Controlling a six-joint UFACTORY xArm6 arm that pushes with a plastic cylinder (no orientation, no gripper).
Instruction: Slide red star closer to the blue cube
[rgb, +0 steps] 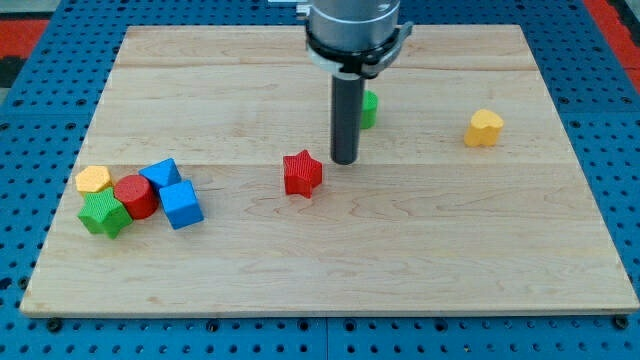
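Observation:
The red star (302, 173) lies near the middle of the wooden board. My tip (344, 160) stands just to its right and slightly above it in the view, close to its upper right point; I cannot tell if they touch. The blue cube (181, 204) lies at the view's left, in a cluster of blocks. A second blue block (160, 174) sits just above it.
The cluster at the left also holds a red cylinder (134, 196), a green star (104, 214) and a yellow hexagon (93, 179). A green block (368, 108) is partly hidden behind the rod. A yellow block (484, 128) lies at the right.

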